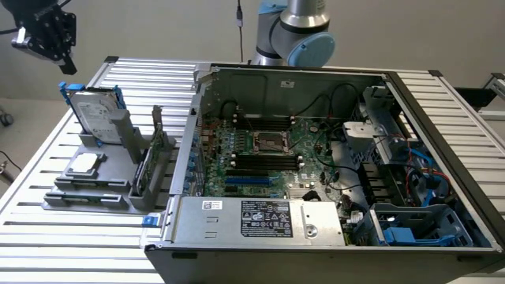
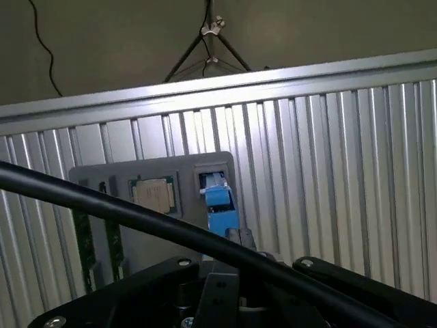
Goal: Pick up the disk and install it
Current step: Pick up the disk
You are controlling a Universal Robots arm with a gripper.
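Gripper [image 1: 65, 64] closed, holding nothing, upper left of the exterior frame. Disk [image 1: 99, 120] stands upright in grey rack [image 1: 85, 199], left of the open computer case [image 1: 284, 83].

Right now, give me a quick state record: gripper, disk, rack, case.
gripper: shut, raised at the exterior view's left, above and apart from the disk
disk: upright in the grey rack, not yet picked up
grey rack: on the slatted table, beside the computer case
computer case: open, motherboard exposed
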